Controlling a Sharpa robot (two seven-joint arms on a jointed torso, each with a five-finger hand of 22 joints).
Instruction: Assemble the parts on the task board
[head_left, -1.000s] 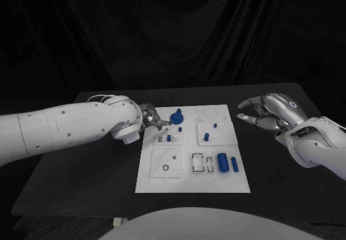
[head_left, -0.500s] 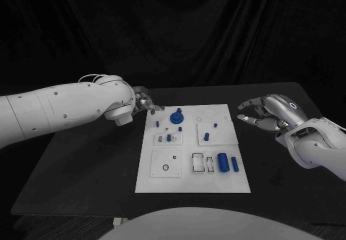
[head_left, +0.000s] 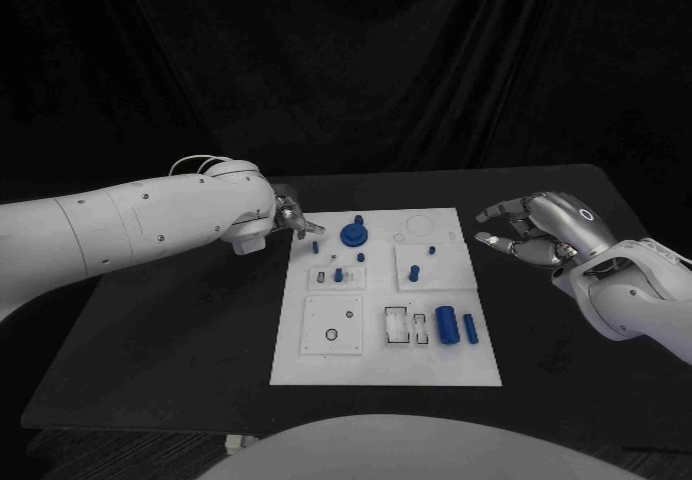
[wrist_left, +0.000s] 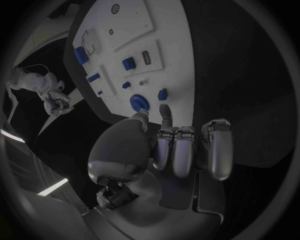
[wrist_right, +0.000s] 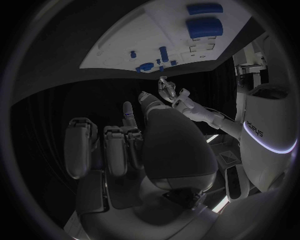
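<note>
Board: white rectangular task board is lying flat in the middle of the head view, on the black table, with several inset panels and outlined recesses.
Seated parts: large blue round knob-like part is standing near the board's upper left corner; one small blue peg is sitting upright in the panel just below it, and another small blue peg in the panel to its right.
Loose parts: two blue cylinders, one thick and one thin, are lying on their sides at the board's right edge, beside outlined slots that are showing white.
Left hand: silver left hand is hovering at the board's upper left corner, just beside the round knob part; a small blue piece is showing at its fingertips, but whether it is being pinched or merely lying beneath them I cannot tell.
Right hand: silver right hand is hanging just off the board's upper right edge, fingers curled loosely and apart, holding nothing.
Progress: judging by the layout, the task is partly done, with some pieces seated, while the cylinders and several recesses are waiting.
</note>
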